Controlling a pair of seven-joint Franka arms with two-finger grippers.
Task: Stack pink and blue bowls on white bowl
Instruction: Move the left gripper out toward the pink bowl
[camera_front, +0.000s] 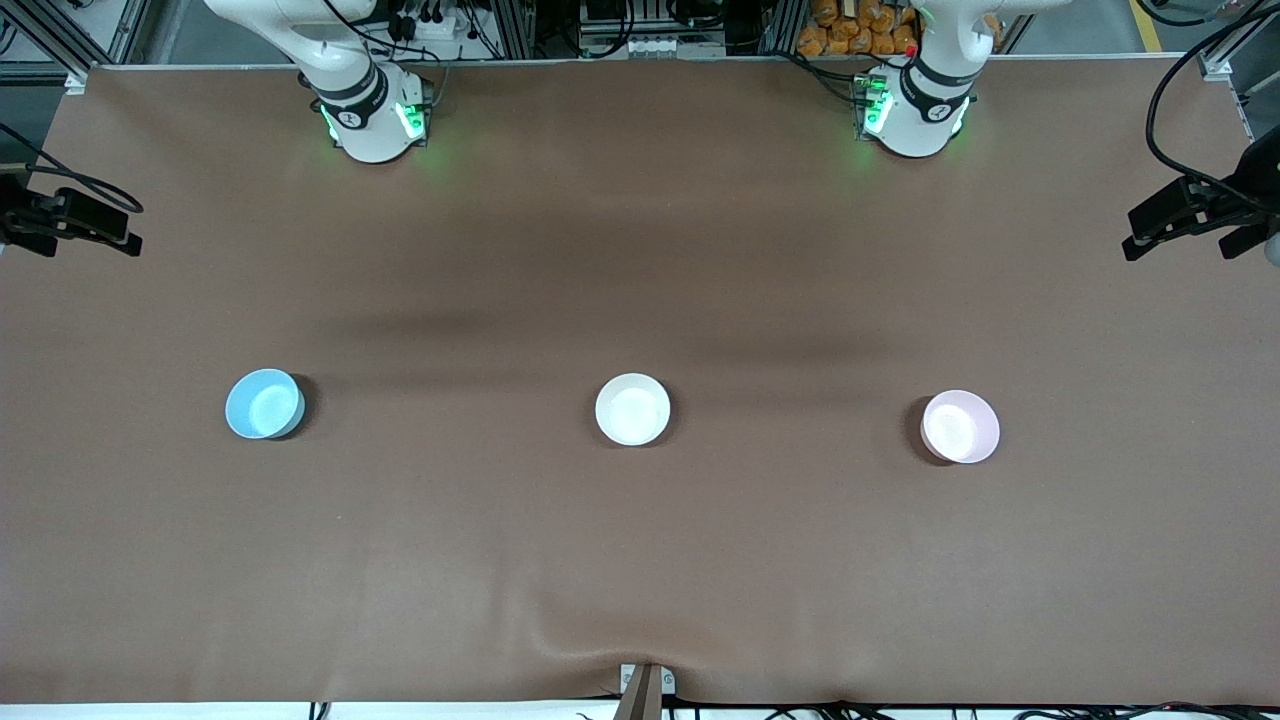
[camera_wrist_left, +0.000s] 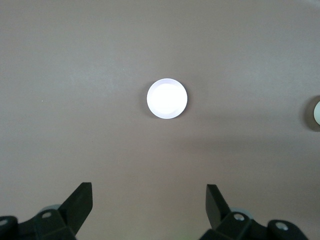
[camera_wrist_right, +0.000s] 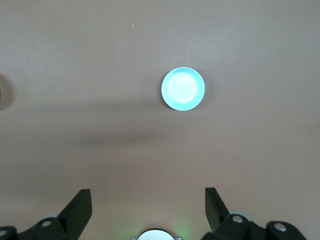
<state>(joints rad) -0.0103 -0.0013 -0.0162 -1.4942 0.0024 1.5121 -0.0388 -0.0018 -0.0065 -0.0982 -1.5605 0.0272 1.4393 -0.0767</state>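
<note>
Three small glossy bowls stand in a row on the brown table. The white bowl is in the middle. The light blue bowl is toward the right arm's end, the pale pink bowl toward the left arm's end. My left gripper is open and empty, high over the table, with the pink bowl below it and the white bowl's rim at the view's edge. My right gripper is open and empty, high over the table, with the blue bowl below it. Both grippers show in the front view.
The arm bases stand along the table edge farthest from the front camera. My black grippers reach in at both ends of the table. A small clamp sits at the nearest edge.
</note>
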